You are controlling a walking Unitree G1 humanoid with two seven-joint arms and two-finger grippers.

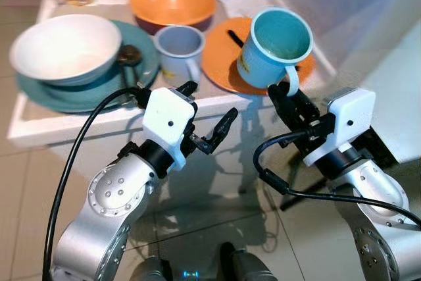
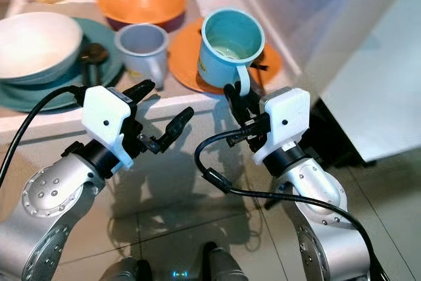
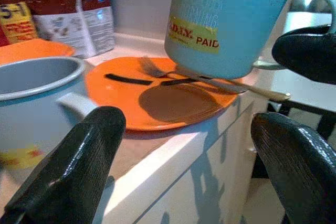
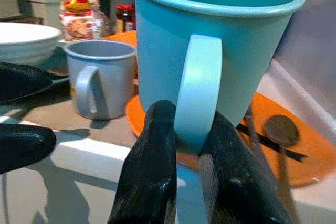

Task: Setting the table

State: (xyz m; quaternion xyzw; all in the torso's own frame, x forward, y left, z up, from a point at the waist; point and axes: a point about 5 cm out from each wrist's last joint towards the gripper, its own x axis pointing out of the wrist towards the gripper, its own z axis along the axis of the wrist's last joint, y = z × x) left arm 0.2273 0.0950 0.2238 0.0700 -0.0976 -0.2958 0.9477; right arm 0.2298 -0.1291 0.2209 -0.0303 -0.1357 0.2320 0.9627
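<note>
Mugs: blue mug (image 1: 276, 43), grey mug (image 1: 179, 47); two bowls.

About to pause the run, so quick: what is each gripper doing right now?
Left gripper: open, holding nothing, in front of the table edge.
Right gripper: shut on the handle of the teal mug, tilted over the orange plate.

White table (image 1: 79, 126) bears teal plate (image 1: 39, 93), grey mug (image 1: 179, 47), orange plate (image 1: 220, 57), orange bowl (image 1: 172, 1)
</note>
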